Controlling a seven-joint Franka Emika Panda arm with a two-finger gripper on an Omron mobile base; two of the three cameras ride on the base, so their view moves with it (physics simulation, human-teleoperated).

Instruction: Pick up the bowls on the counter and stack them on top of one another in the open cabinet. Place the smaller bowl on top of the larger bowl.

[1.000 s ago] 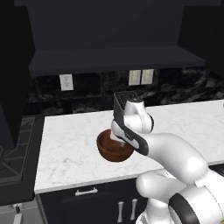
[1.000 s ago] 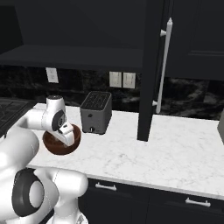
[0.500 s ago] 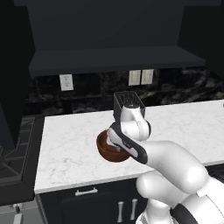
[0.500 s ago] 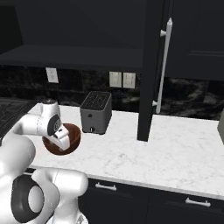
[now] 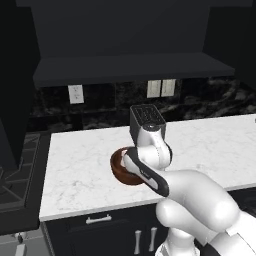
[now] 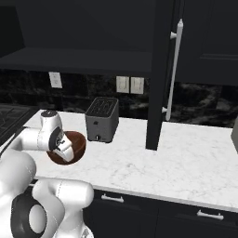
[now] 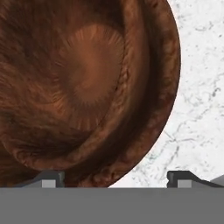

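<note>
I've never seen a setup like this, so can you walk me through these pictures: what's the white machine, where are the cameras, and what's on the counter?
The white machine is a robot arm in a computer-rendered kitchen. Two pictures come from cameras on its base, behind it to the left and right; the third looks along its hand. On the white marble-look counter sit two nested reddish-brown bowls and a dark toaster, below a dark open cabinet. The arm's tool is low at the bowls' rim. In the hand picture one fingertip lies over the bowls and the other over bare counter, so the rim runs between them. The jaws stand apart and nothing is held.
</note>
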